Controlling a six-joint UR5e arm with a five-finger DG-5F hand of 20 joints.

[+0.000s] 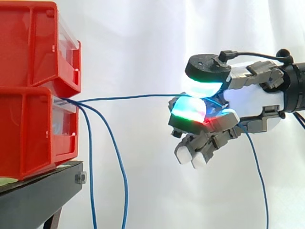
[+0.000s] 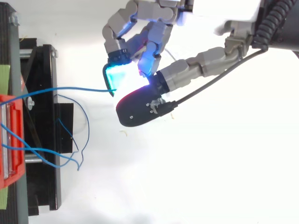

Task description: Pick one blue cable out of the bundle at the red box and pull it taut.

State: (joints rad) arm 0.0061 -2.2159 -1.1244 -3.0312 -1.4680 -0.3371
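Pinching one blue cable [image 1: 133,97] between its pads [image 1: 190,109], the hand [image 1: 252,101] holds it almost straight out from the red box [image 1: 28,136]. Careful: the thin line could slip the pads, or a harder tug shift the box.

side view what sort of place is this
Probably a robot lab test bench: stacked red bins on a black stand, a white curtain behind, and a robot hand pinching a blue cable.
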